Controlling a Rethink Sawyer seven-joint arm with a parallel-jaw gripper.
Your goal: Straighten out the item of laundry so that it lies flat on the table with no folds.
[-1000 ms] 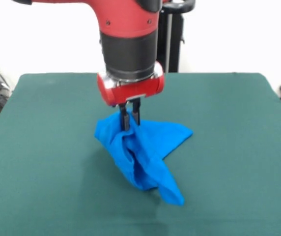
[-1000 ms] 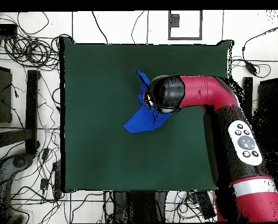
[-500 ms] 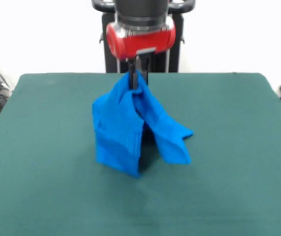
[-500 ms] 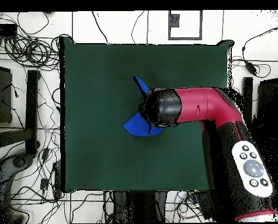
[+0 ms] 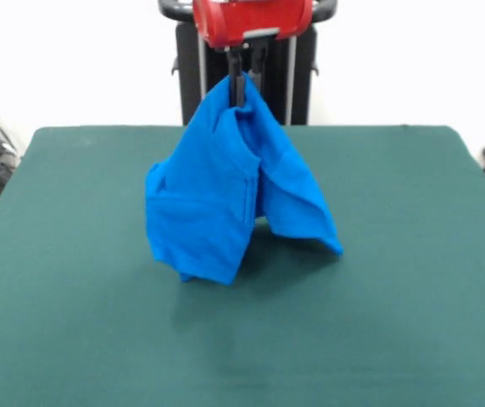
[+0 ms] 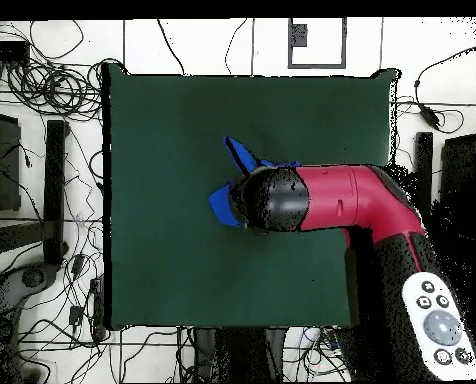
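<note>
1. Tool [image 5: 242,80] pinched the blue T-shirt [image 5: 225,195] at its topmost bunched point.
2. T-shirt hung straight below the tool, long axis vertical, lower folds apparently brushing the table [image 5: 412,322].

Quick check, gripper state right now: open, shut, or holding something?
Gripper: shut on the bright blue short-sleeved T-shirt, pinching its top and holding it up so it hangs in folds over the dark green felt-covered table.
</note>
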